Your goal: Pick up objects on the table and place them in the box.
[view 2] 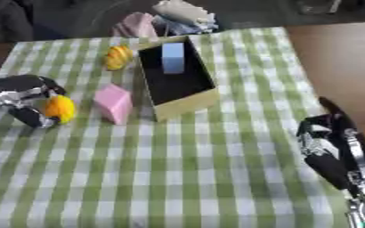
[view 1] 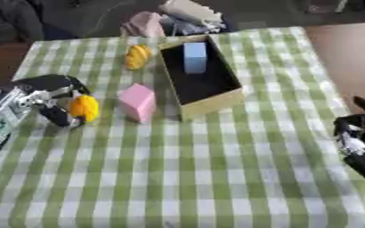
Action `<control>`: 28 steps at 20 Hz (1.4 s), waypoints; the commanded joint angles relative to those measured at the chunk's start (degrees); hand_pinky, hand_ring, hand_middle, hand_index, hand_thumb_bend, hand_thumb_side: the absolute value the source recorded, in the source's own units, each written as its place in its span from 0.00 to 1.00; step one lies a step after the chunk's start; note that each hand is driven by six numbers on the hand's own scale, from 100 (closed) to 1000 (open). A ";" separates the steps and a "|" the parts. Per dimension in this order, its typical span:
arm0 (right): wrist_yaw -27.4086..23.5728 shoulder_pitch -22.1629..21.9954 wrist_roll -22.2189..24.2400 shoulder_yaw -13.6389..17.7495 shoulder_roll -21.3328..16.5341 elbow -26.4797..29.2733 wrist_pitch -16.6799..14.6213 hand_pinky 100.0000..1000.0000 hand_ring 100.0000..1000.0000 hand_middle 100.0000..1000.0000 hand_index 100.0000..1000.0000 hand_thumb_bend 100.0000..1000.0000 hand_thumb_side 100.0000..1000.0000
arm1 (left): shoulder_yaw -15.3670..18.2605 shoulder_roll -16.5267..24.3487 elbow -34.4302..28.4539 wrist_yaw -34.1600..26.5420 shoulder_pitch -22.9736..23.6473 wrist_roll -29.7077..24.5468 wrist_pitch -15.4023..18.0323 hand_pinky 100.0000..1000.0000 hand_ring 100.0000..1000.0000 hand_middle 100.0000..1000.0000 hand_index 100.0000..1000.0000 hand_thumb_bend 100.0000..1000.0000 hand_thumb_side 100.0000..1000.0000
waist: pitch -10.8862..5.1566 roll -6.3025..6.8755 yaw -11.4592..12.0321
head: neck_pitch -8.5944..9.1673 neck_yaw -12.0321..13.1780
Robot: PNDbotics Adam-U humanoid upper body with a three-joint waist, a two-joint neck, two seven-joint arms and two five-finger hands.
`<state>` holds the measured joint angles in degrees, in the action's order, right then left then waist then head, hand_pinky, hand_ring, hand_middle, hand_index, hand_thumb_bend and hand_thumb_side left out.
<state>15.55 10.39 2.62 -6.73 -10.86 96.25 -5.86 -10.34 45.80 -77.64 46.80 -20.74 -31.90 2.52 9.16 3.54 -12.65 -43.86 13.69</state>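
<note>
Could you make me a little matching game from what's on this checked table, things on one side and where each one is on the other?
Things:
1. blue block
2. pink block
3. yellow-orange ball
4. right hand

Places:
A. held in the left hand
B. on the cloth just left of the box
C. inside the box
D. idle at the table's right edge

Pairs: 1-C, 2-B, 3-A, 4-D

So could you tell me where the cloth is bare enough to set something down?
The near half of the checked tablecloth is free, between the left hand and right hand. It is crowded at far left: the yellow object in that hand, pink block, yellow-orange object, cardboard box.
</note>
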 commanded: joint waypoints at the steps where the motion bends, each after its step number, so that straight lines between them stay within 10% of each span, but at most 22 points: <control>1: -0.03 0.59 -0.04 0.28 -0.46 0.94 -0.02 0.62 0.76 0.56 0.96 0.00 0.41 | 0.87 1.49 -2.65 1.28 -0.86 0.87 -0.33 0.56 0.44 0.47 0.64 0.23 0.18 | 0.04 -0.23 0.03 | -0.26 0.08; 13: -0.16 0.35 0.53 -0.36 -0.46 0.76 -0.18 0.62 0.77 0.56 0.96 0.00 0.41 | 1.08 4.92 -19.27 -3.99 -8.94 6.17 -2.18 0.55 0.41 0.43 0.60 0.13 0.12 | -0.36 -0.43 0.16 | -0.26 -0.29; 28: -1.36 0.97 3.07 -2.82 0.18 0.62 -0.68 0.62 0.77 0.56 0.96 0.00 0.40 | -9.99 -10.22 -4.29 6.07 -22.13 5.71 6.32 0.65 0.54 0.55 0.70 0.20 0.16 | -0.18 -1.34 -2.16 | 0.18 1.04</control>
<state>14.61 10.63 5.44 -9.46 -10.35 96.18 -6.42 -20.34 35.36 -82.59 52.07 -41.53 -26.36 8.15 9.17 3.03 -14.83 -43.83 14.54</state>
